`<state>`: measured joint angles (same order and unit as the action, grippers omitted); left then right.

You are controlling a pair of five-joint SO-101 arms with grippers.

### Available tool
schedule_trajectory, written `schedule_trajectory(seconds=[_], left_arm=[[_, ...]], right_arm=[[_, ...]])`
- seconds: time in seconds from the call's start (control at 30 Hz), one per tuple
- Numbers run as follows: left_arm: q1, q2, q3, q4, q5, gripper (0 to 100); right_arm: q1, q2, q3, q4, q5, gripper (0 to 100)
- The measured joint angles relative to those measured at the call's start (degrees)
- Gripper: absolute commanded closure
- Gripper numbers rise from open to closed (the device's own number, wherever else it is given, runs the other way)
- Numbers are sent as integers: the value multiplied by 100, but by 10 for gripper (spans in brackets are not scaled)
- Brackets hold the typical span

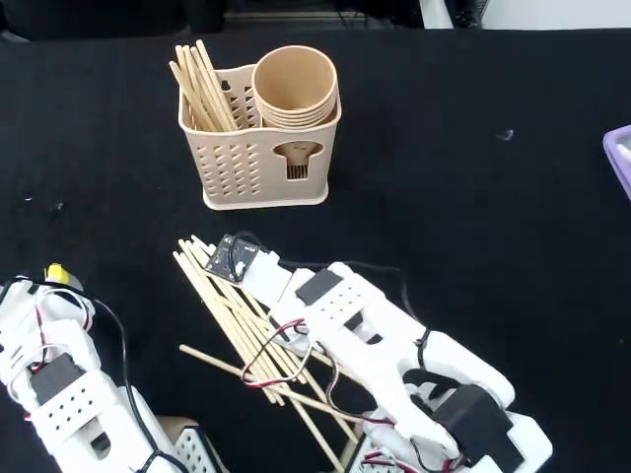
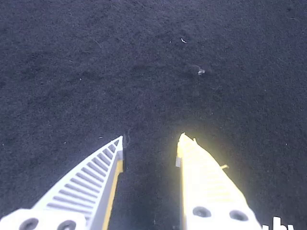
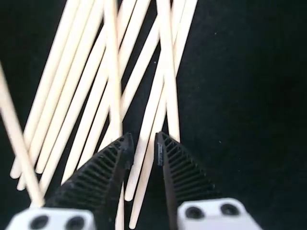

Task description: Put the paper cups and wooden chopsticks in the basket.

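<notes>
Looking down, high view: the whole layout is on record here. The basket (image 1: 237, 163) stands at the far side of the black table (image 1: 473, 246), left of centre. The loose chopsticks (image 1: 222, 305) lie well apart from it on the near side, partly under the right arm.
Right wrist view: close detail of the loose chopsticks, which fan out and cross one another. Two of them run through the middle of the right gripper (image 3: 144, 143).
Left wrist view: bare black table surface beneath the left gripper (image 2: 151, 139).
Basket, left compartment: upright chopsticks (image 1: 202, 84), a bundle standing on end, tops leaning left and rising above the rim.
Basket, right compartment: paper cups (image 1: 294, 84), nested in one stack, mouths up.
Loose chopsticks, axis: flat on the table, long axis running from far left to near right, far ends bunched close together.
Stray chopstick (image 1: 212, 360): lies across the bundle, running left to right, its right end a little nearer.
Left gripper: jaws spread apart over bare table at the near left, well apart from every task item.
Right gripper: low over the loose chopsticks; whether it grips them cannot be told.
</notes>
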<state>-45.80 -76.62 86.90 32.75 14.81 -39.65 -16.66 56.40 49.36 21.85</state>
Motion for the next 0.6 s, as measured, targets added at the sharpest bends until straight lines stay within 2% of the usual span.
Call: schedule_trajectory(seconds=[0.3, 0.37, 0.47, 0.6], left_arm=[[0, 0, 0, 0, 0, 812], [0, 0, 0, 0, 0, 812], [0, 0, 0, 0, 0, 812], [0, 0, 0, 0, 0, 812]], right_arm=[[0, -193, 0, 132, 0, 907], [-26, -615, 0, 290, 0, 869], [-316, -1389, 264, 404, -132, 762], [-1055, -1934, 721, 431, -246, 788]])
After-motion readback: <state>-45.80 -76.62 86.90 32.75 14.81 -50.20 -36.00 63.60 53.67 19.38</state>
